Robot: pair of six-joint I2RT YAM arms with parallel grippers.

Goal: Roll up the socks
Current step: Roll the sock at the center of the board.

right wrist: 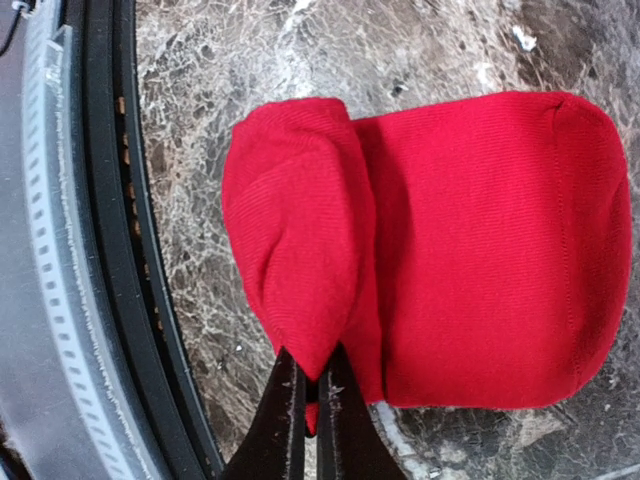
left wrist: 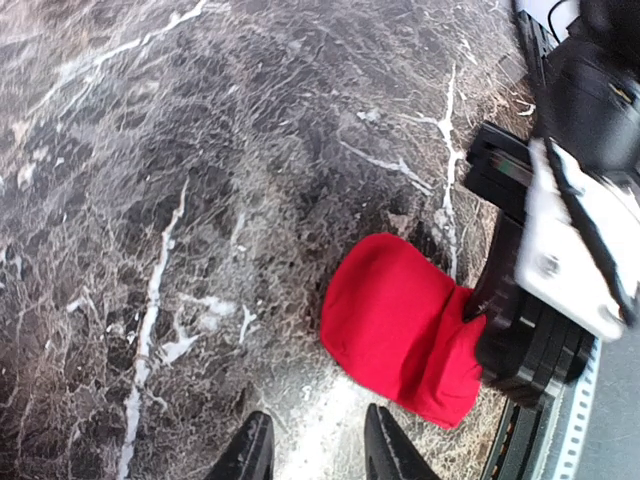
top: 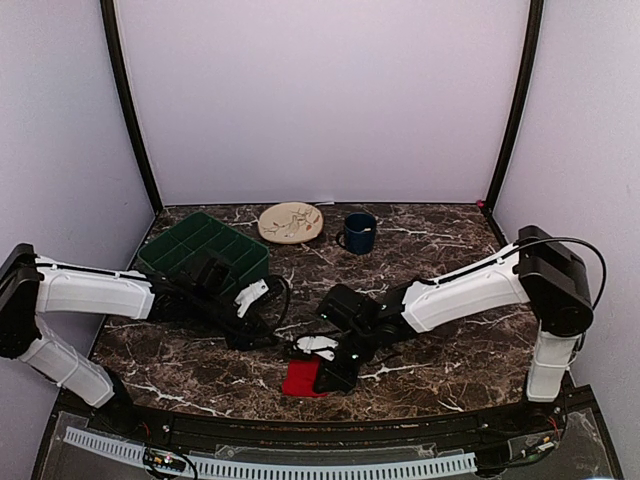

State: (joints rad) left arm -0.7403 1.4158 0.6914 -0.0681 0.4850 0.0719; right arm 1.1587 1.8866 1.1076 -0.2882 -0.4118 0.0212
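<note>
Right pincer [right wrist: 314, 378] nips the socks [right wrist: 470, 250], its body hiding one end.

Rear of the dark marble-patterned desk [top: 440, 225] is obstructed by a green plastic compartment tray [top: 205, 250], a cream leaf-patterned plate [top: 291, 222] and a dark blue mug [top: 359, 232], in a row from left to right. The right hand [right wrist: 312, 392], clamped on a fold of the bright red fabric socks [right wrist: 480, 250], and its white arm [top: 465, 290] block approach from the right; the black front rail [right wrist: 110, 250] just beside the socks leaves little room on the near side. Open marble lies on the socks' left and far sides, reaching to the left hand [left wrist: 315, 455], whose fingers stand parted on nothing.
</note>
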